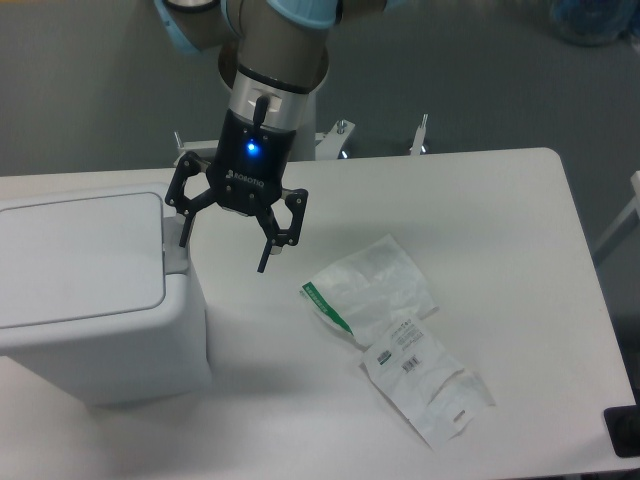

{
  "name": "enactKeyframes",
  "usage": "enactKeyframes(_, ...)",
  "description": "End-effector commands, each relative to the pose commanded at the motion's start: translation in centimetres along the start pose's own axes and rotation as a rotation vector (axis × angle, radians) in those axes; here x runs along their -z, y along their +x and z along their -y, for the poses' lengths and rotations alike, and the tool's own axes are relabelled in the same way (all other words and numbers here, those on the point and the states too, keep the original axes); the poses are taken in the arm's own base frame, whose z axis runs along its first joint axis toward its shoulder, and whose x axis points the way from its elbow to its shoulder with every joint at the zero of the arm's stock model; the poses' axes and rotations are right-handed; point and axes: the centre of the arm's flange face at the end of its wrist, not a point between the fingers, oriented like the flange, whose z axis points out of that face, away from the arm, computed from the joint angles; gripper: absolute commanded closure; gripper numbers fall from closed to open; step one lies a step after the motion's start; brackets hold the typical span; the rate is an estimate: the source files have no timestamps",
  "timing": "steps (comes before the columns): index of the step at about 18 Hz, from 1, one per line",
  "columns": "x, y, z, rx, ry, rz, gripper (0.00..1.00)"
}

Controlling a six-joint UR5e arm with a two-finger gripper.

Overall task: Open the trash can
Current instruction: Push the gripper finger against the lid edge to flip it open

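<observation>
One trash can (95,300), white and boxy, at the table's (500,200) left edge; lid flat and shut, grey push tab (176,255) on its right rim. Gripper (222,243) hangs just right of the tab, fingers spread wide, nothing between them; left fingertip (184,240) looks close over the tab, contact unclear. Blue light on gripper body. Two crumpled white wrappers (395,335) lie to the right, well apart from the can.

single fixed view, high front, angled down, table (480,200) mid-range
</observation>
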Motion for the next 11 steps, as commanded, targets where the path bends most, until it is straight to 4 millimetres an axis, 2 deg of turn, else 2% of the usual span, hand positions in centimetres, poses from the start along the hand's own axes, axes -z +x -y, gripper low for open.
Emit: enactKeyframes(11, -0.64, 0.13, -0.08, 0.0, -0.01, -0.009, 0.0)
